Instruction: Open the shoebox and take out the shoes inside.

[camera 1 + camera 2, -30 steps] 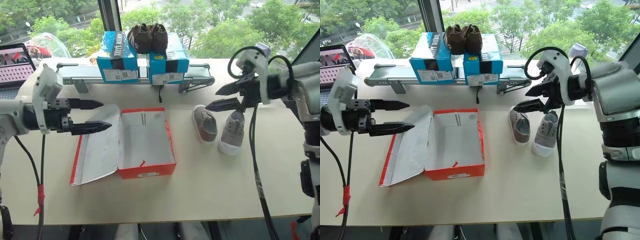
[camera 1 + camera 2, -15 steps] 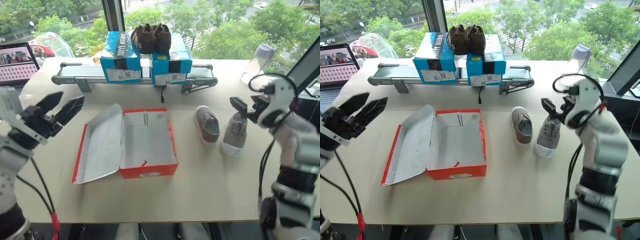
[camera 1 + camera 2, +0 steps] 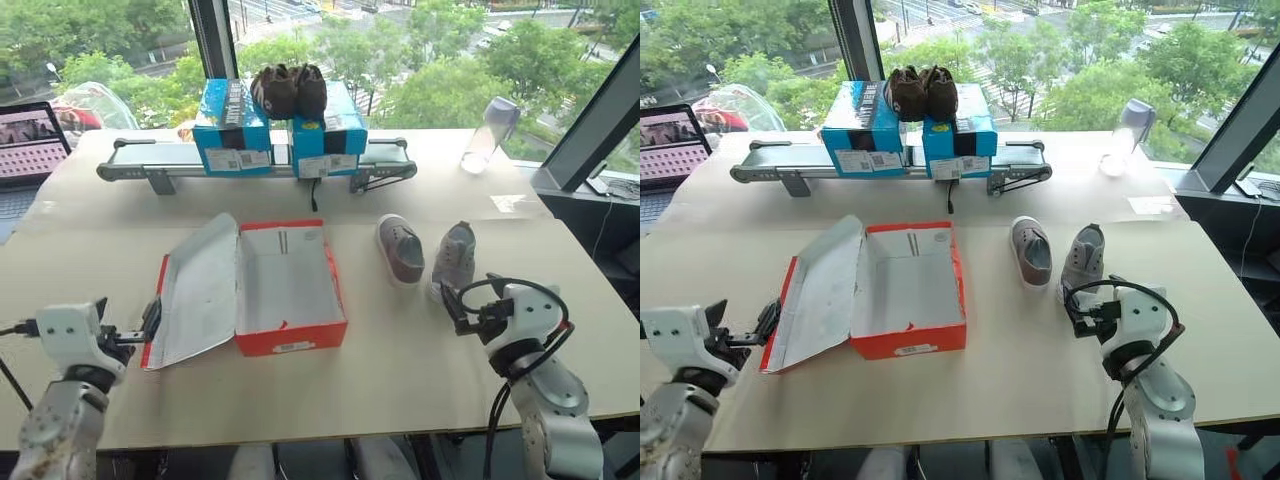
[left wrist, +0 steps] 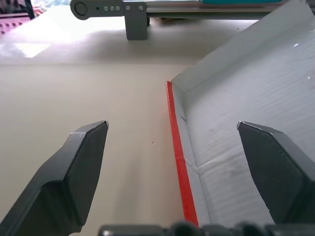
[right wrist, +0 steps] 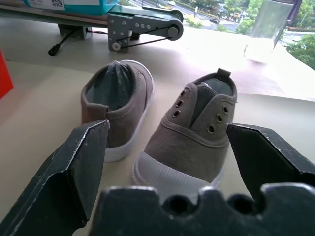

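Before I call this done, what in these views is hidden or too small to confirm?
- Shoebox: head views, the near wall hides the floor strip behind it.
- Shoebox lid: left wrist view, cut off by the frame edge.
- Blue boxes' labels: too small to read.
- Dark brown shoes: fronts face away.

Bright daylight pours in from the windows (image 3: 440, 60) at the back, so everything's evenly lit with only soft shadows. There's white glare on the surface (image 4: 54, 39) in the left wrist view, and the close-up black fingers (image 5: 74, 182) look soft.
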